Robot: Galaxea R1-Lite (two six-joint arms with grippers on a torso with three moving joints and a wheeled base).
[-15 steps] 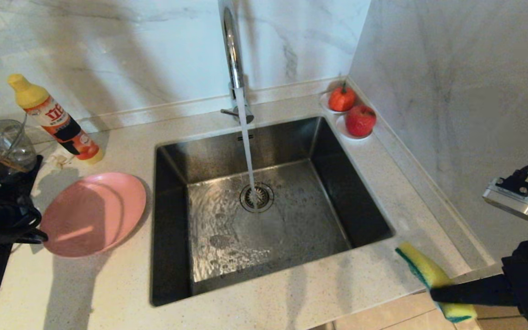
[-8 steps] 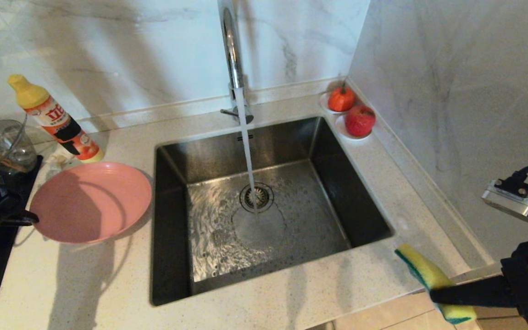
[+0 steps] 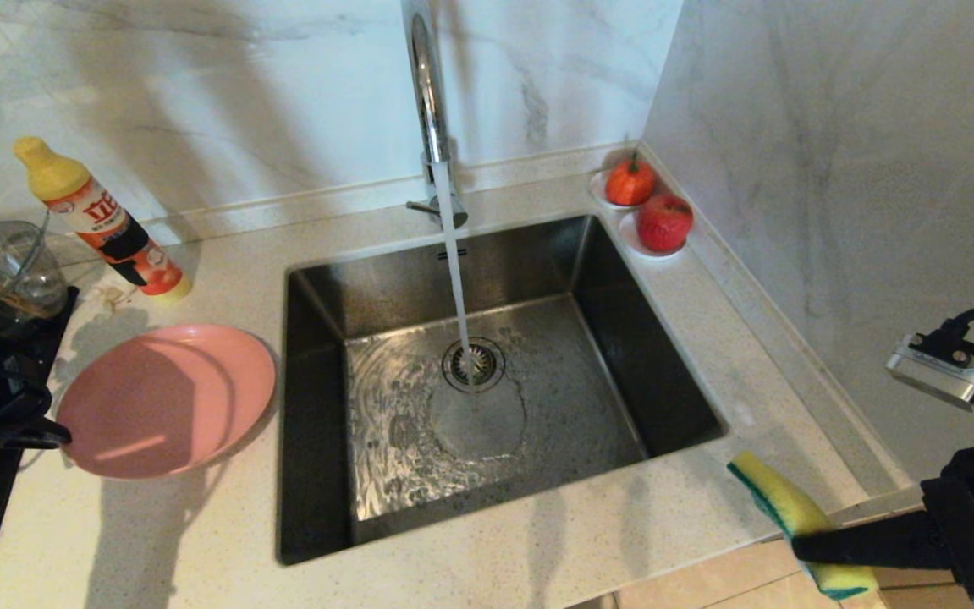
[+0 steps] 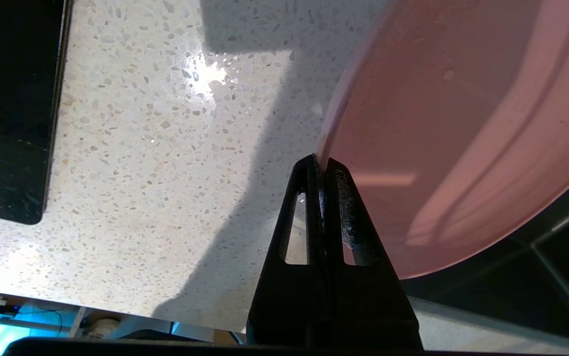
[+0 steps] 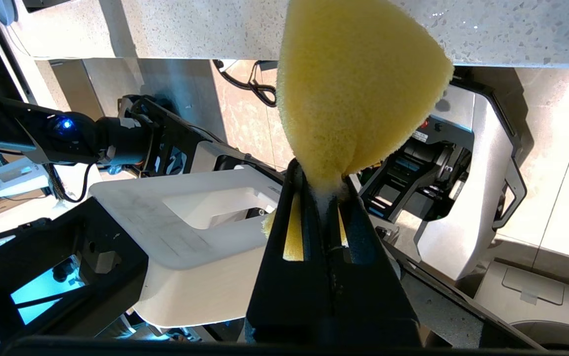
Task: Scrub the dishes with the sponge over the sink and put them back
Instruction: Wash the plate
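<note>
Left gripper (image 4: 320, 165) fingers clamped on round pink plate (image 3: 167, 399) rim, slightly raised, apparently flatter than before; right gripper (image 5: 321, 180) pinching rectangular yellow-green sponge (image 3: 795, 516), unmoved.

Black slotted claw (image 4: 320, 165) fingers, white base shell, silver wrist camera (image 3: 943, 372)

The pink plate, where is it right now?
In the head view the pink plate sits left of the sink, below the detergent bottle, its left rim pinched by the left gripper.
</note>
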